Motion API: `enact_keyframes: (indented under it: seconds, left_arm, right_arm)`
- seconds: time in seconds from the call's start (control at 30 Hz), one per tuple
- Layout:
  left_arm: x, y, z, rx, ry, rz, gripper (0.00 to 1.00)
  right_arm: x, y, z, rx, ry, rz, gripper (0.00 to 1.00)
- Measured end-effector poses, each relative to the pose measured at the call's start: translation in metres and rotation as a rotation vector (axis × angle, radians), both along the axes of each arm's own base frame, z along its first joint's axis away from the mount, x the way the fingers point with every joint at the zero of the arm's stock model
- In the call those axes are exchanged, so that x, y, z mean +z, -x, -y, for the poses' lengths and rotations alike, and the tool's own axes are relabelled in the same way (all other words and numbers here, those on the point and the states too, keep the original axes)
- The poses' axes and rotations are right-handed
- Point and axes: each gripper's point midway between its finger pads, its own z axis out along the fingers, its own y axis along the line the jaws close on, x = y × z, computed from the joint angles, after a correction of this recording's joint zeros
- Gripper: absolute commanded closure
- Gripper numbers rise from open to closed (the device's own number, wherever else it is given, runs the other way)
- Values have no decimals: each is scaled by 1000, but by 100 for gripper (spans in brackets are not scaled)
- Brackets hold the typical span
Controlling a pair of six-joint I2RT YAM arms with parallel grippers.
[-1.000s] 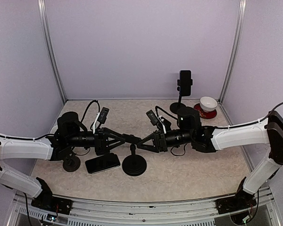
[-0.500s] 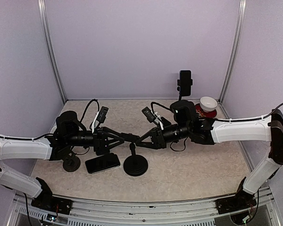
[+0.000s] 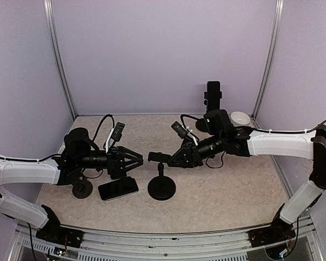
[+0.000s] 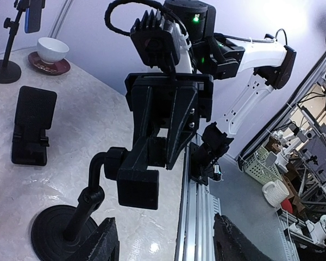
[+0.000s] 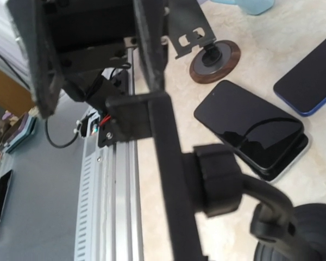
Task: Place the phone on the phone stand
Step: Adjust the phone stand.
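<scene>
Two arms at a phone stand, top view.
Left gripper [image 3: 136, 162] hangs with its jaws spread, holding nothing; the phone [image 3: 118, 188] lies flat on the table [image 3: 228, 198] under it, just left of the phone stand [image 3: 162, 187], whose head the right gripper [image 3: 164, 159] clamps.

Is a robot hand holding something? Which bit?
Yes. The right gripper holds the phone stand by its top cradle, above the pole. The left gripper is open and holds nothing.
</scene>
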Motion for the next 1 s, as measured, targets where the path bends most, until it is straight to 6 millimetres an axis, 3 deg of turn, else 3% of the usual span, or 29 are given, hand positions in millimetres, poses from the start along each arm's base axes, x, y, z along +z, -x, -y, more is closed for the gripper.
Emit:
enact_keyframes:
  seconds: [0.2,0.37,0.6,0.87,1.0]
  left_arm:
    - [0,-5,7,-15,-3,-14,43]
    - [4,-11,20,-52,-3,-14,49]
    - [-5,-11,29,-90,-19,-34,69]
    - [-8,-12,33,-104,-12,-13,100]
    - [-10,-13,36,-124,3,3,100]
  right_arm:
    - [4,3,1,29,7,7,81]
    - [4,5,2,38,14,5,81]
    - [3,6,2,44,15,14,81]
    - [2,6,4,47,22,5,81]
    - [0,5,7,47,31,-1,81]
